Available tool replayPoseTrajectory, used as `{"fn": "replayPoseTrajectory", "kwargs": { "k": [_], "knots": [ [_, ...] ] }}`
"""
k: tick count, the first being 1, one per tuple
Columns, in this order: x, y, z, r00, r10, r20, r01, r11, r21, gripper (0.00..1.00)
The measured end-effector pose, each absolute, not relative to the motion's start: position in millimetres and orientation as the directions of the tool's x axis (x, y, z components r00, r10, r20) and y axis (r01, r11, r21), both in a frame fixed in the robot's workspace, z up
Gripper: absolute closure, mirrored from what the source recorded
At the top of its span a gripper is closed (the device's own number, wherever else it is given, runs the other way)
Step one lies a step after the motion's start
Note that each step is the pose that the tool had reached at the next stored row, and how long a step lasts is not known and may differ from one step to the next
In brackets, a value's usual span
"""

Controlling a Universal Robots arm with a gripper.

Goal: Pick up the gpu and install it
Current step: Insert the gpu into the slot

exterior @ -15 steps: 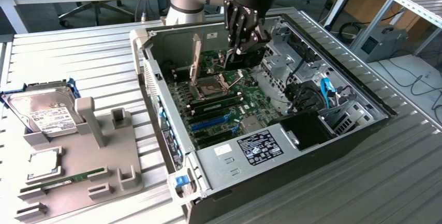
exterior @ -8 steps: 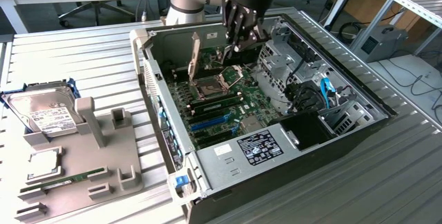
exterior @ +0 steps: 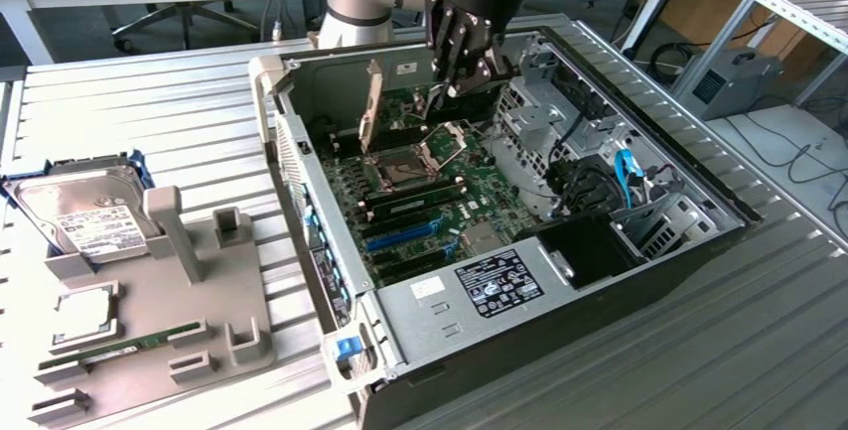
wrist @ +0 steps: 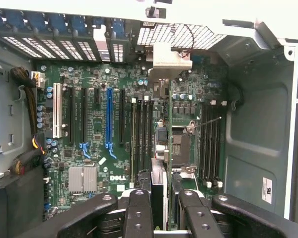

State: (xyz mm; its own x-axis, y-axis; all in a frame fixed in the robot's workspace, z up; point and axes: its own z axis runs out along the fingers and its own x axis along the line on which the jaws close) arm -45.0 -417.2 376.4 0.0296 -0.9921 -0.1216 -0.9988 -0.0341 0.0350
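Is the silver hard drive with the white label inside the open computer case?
No, the silver hard drive sits outside the case, on the grey holder.

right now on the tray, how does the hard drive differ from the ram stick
The hard drive is a broad silver box with a white label; the ram stick is a narrow green strip. The hard drive shows its wide face to the camera, while the ram stick sits low in a slot. Both rest on the grey tray, outside the computer case.
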Motion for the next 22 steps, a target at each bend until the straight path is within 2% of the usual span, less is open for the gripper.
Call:
{"fn": "replayPoseTrajectory", "kwargs": {
  "k": [22],
  "knots": [
    [-45.0,-418.3,369.2,-0.016,-0.993,-0.114,-0.999,0.012,0.035,0.74]
  ]
}}
